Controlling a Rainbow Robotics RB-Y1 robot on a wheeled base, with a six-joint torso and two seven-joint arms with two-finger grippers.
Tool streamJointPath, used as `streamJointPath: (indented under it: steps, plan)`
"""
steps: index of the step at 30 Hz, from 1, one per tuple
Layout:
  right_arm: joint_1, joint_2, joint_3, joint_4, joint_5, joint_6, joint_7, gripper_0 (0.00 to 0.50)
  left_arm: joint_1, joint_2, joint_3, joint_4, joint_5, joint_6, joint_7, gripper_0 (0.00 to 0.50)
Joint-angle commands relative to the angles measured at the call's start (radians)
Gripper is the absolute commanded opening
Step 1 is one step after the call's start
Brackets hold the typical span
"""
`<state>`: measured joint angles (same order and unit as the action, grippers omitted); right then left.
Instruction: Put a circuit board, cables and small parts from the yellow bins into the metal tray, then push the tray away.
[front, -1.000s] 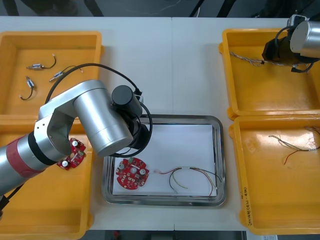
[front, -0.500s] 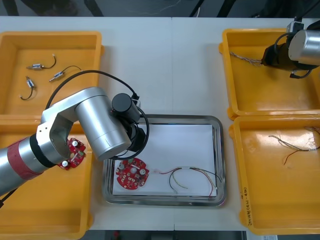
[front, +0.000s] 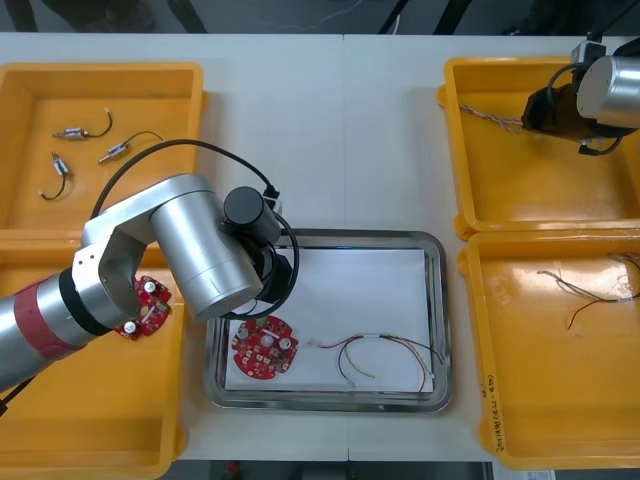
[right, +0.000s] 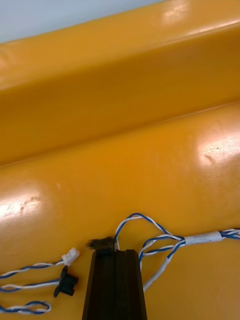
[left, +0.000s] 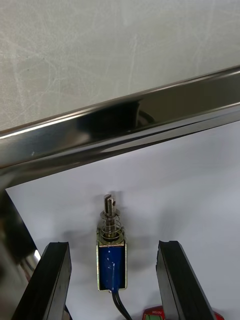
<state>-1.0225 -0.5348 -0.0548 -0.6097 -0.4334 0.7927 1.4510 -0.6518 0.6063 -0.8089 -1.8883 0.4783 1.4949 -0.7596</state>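
Left end effector (left: 112, 246): low over the left end of the metal tray (front: 437, 300), fingers wide apart and gripping nothing.
Small metal part (left: 111, 252): blue-bodied with a spring at one end. It lies flat on the tray's white inside, between the two fingers and touching neither, a little in from the shiny rim.
Right end effector (right: 115, 252): down in the far right yellow bin (front: 540, 190), fingers pressed together at the twisted blue and white cable (right: 165, 240). Whether a strand is nipped between them cannot be told.
Also in the tray: a round red circuit board (front: 265, 348), with a loose run of thin cables (front: 385, 352) beside it.
Stage, as judged: the part appears delivered, and the twisted cable looks to be the next item due in the tray.
Risk on the left: the part's dark lead trails back beneath the end effector. A careless lift could catch it and drag the part onto the board or against the rim.
Risk on the right: the cable is thin and springy. A hold on a single strand or on the small black plug could slip as it rises, or the free end could snag on the bin wall and drop onto the bench (front: 330, 130) short of the tray.
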Motion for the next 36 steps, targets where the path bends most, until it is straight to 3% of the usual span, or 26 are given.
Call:
streamJointPath:
  steps: [1,13,19,28,36]
  plan:
    - [0.004,-0.01,-0.016,-0.107,0.007,0.099,-0.017,0.0,0.009,0.035,0.008,-0.067,0.003,0.013,0.045,0.5]
    - [0.004,-0.039,-0.034,-0.237,0.008,0.313,-0.02,0.0,0.008,0.043,0.154,-0.212,0.112,0.223,0.029,0.5]
    - [0.051,-0.057,-0.034,-0.343,0.001,0.398,-0.02,0.0,0.0,0.061,0.28,-0.259,0.212,0.303,0.023,0.5]
    - [0.134,-0.076,-0.04,-0.519,-0.005,0.527,-0.026,0.0,-0.025,0.101,0.451,-0.265,0.329,0.41,-0.02,0.5]
    - [0.211,-0.079,-0.066,-0.685,-0.01,0.639,-0.049,0.0,-0.04,0.155,0.571,-0.21,0.356,0.425,-0.172,0.5]
